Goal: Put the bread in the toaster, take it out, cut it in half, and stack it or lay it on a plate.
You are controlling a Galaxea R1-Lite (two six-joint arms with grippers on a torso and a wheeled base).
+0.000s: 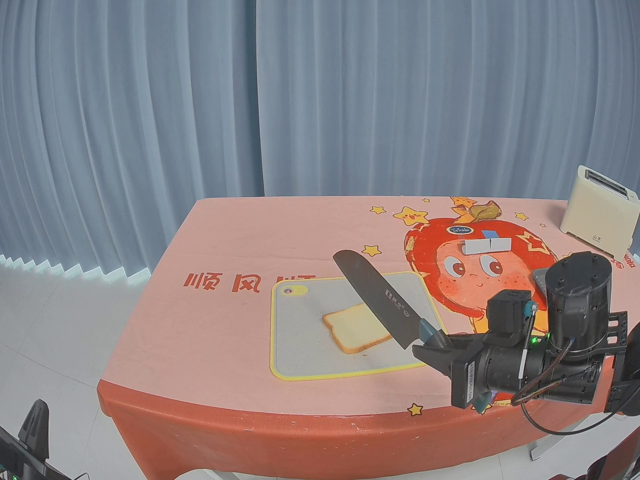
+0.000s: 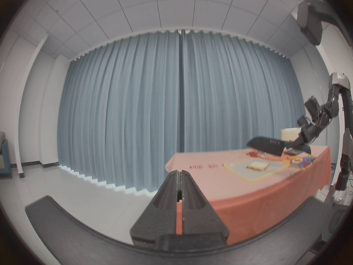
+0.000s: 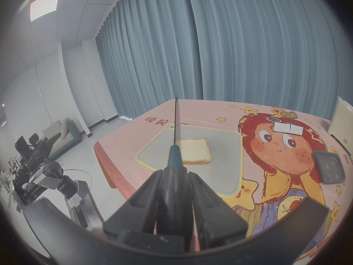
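Observation:
A slice of bread (image 1: 357, 328) lies flat on the grey, yellow-rimmed cutting board (image 1: 300, 341) near the table's front. My right gripper (image 1: 437, 351) is shut on the handle of a black knife (image 1: 377, 298), whose blade slants up and left in the air above the bread's right part. In the right wrist view the knife (image 3: 176, 124) appears edge-on over the bread (image 3: 195, 151), apart from it. The cream toaster (image 1: 600, 211) stands at the far right of the table. My left gripper (image 2: 179, 173) is shut with nothing in it, low and off the table's left side.
A dark square plate (image 3: 329, 166) lies on the right part of the table, near the toaster (image 3: 343, 124). Small white and blue blocks (image 1: 487, 243) rest on the printed cartoon face. An orange cloth covers the table (image 1: 220, 341). A grey curtain hangs behind.

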